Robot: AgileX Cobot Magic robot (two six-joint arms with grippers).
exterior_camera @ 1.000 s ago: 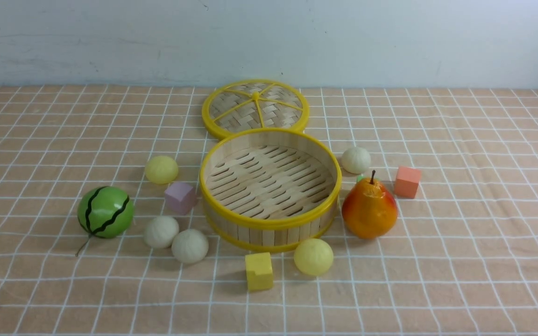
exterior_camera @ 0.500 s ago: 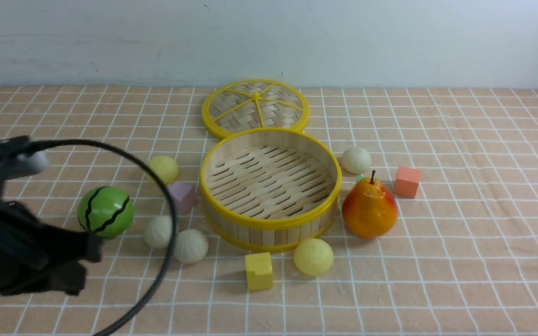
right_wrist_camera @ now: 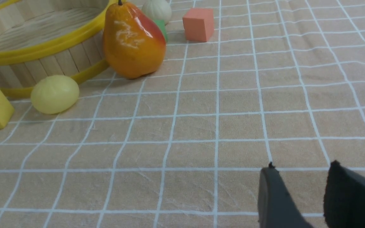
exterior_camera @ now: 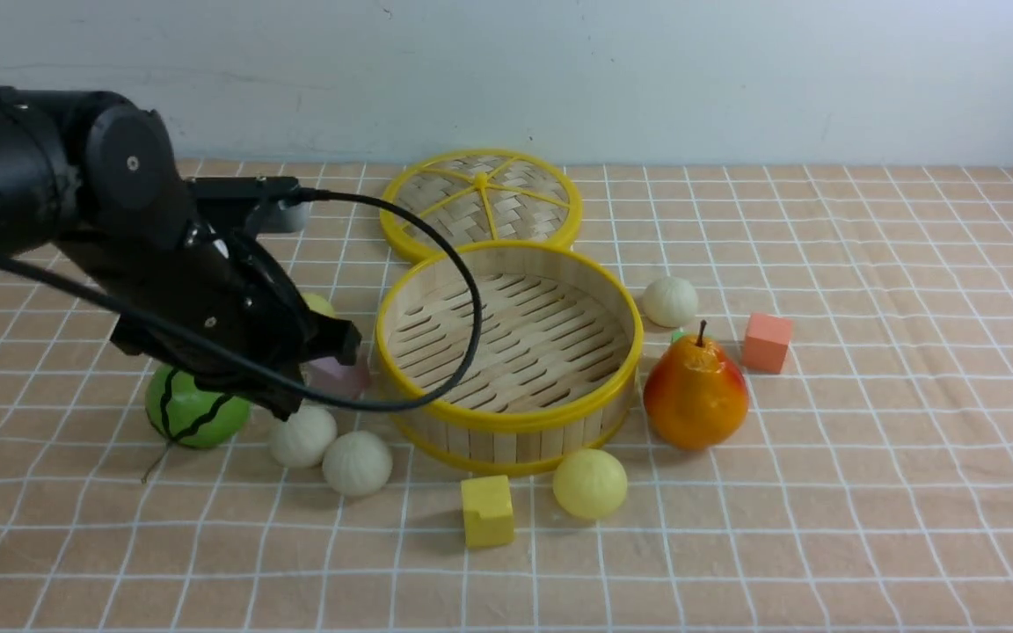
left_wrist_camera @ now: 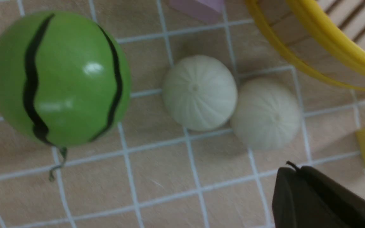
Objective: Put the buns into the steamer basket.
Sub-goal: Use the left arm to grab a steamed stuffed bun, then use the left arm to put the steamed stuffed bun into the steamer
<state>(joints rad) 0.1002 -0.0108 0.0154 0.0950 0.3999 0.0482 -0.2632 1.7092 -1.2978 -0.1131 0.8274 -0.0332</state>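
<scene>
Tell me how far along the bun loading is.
Done: nothing; the steamer basket is empty. In hand: nothing; the left gripper is shut and empty near one off-white bun and its neighbour; the right gripper is open over the cloth. Left: all five buns, also the off-white bun near the pear, the yellow bun before the basket and a yellow bun half hidden behind the left arm.

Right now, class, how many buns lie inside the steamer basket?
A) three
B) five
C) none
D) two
C: the steamer basket shows only bare slats inside, while the pale yellow bun and the off-white bun sit outside it on the cloth.
</scene>
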